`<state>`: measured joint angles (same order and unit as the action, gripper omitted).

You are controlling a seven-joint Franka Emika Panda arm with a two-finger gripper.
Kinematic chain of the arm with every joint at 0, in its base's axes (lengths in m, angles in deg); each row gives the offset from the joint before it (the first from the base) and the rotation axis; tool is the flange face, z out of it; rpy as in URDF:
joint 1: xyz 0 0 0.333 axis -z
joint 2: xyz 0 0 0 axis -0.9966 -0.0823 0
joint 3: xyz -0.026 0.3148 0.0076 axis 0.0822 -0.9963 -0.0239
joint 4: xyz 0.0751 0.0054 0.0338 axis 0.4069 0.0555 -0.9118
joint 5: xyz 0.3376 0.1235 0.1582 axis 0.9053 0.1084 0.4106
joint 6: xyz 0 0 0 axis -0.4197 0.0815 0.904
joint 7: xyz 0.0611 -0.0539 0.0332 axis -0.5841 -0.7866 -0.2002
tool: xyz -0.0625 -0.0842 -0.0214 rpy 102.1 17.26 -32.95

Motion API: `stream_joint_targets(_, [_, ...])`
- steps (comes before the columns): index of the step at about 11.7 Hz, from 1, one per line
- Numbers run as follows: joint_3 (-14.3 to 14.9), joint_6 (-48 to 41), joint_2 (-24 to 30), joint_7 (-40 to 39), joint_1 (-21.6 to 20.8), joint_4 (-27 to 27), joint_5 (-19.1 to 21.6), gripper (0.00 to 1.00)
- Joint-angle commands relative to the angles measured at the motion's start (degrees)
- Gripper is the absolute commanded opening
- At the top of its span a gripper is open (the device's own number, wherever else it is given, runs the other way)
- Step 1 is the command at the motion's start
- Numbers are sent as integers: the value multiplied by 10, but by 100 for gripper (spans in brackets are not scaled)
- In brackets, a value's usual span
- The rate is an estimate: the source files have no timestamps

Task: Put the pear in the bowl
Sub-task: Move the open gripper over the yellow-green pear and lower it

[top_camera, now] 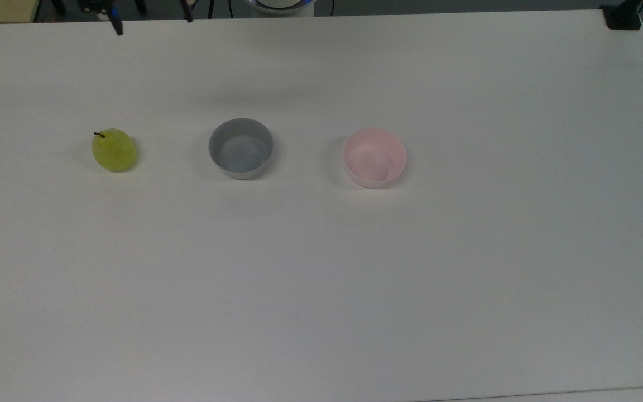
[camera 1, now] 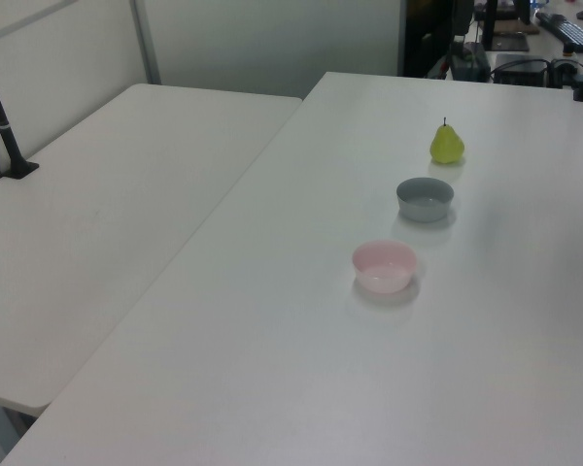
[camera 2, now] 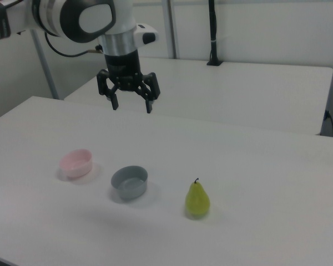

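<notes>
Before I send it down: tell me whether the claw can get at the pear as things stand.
Probably yes. The pear stands upright and alone on the table, apart from the grey bowl. The claw hangs open above the table, with nothing between it and the fruit.

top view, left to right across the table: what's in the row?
Small rounded yellow-green pear with a short dark stem → small round grey bowl → small round pale pink plastic-looking bowl, all apart from each other on the white table.
</notes>
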<state>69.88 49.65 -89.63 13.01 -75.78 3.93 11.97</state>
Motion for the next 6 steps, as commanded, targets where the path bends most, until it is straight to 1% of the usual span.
stream_joint_targets(1, [-20, 67, -29, -41, 46, -9, -27, 100])
stream_joint_targets(2, [-18, 89, -39, -43, 57, -4, -34, 100])
stream_joint_targets(3, [-18, 105, -63, -45, 68, -5, -40, 100])
stream_joint_targets(6, [-12, 131, -96, -68, 82, 14, -45, 100])
